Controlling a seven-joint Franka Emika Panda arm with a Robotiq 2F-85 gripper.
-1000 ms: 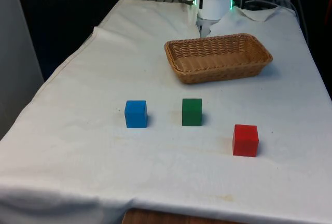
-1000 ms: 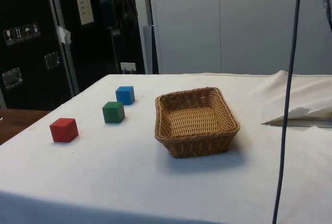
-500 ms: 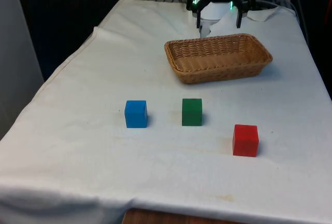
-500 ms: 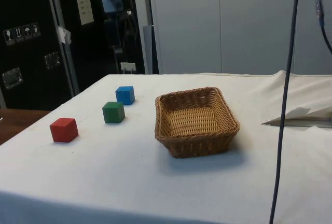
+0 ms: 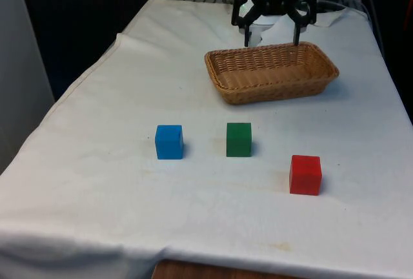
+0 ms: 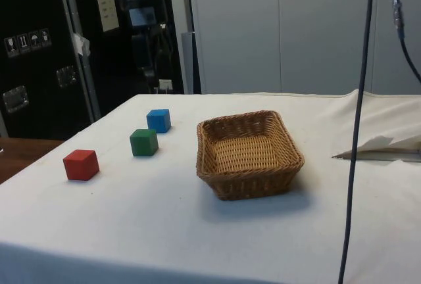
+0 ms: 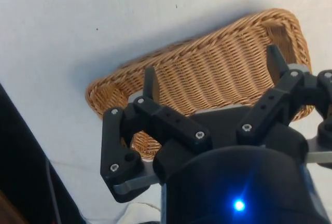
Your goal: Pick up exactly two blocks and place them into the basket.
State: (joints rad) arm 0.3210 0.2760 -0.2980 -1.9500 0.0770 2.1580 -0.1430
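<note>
Three blocks stand in a row on the white cloth: a blue block [image 5: 169, 141] [image 6: 158, 120], a green block [image 5: 239, 139] [image 6: 143, 142] and a red block [image 5: 305, 174] [image 6: 81, 164]. Behind them lies a rectangular wicker basket [image 5: 277, 88] [image 6: 247, 182] with nothing in it. My gripper [image 5: 271, 35] hangs above the basket's far rim, open wide, with nothing between its fingers. In the wrist view the gripper [image 7: 211, 73] spreads over the basket [image 7: 171, 53]. The blocks are well in front of it, untouched.
A rumpled fold of cloth [image 5: 322, 14] [image 6: 381, 146] lies behind the basket at the table's far end. A dark cable [image 6: 358, 119] hangs down in the side view. The cloth drops off at the table's edge on the front view's left [image 5: 84, 79].
The gripper has come down from the top of the front view to just above the basket's far rim, and its spread fingers now show.
</note>
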